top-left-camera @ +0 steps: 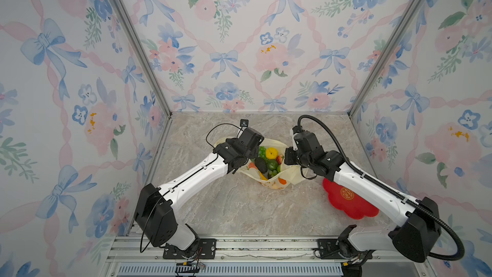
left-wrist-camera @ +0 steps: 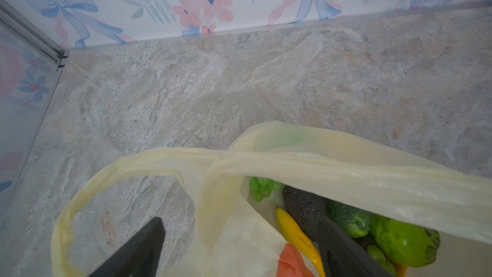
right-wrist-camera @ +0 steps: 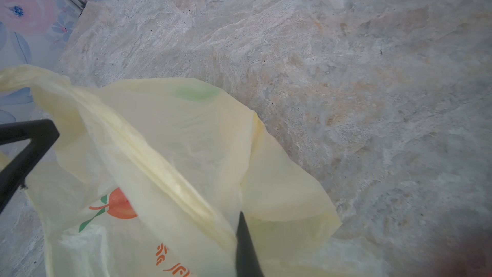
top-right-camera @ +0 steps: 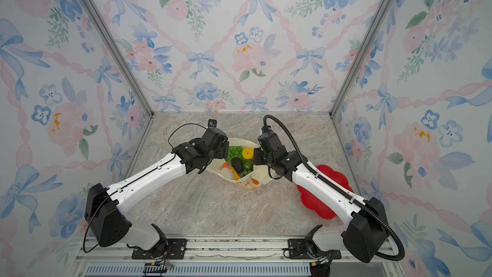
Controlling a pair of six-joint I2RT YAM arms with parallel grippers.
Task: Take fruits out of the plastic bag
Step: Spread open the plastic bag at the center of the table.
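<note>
1. Jaws of the left gripper stood wide apart, straddling one wall of the plastic bag.
2. The right gripper was closed together, pinching the bag's rim on the opposite side.
3. The fruits lay inside the open bag, between the two grippers. The grapes, avocado and banana were nearest the left gripper.
4. The red plate lay to the right of the right gripper, partly under its arm.

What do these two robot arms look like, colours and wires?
Both arms have white shells with black joints and bases. The left arm has a thin black wire; the right arm carries a thick ribbed black hose. Fingers are black.
</note>
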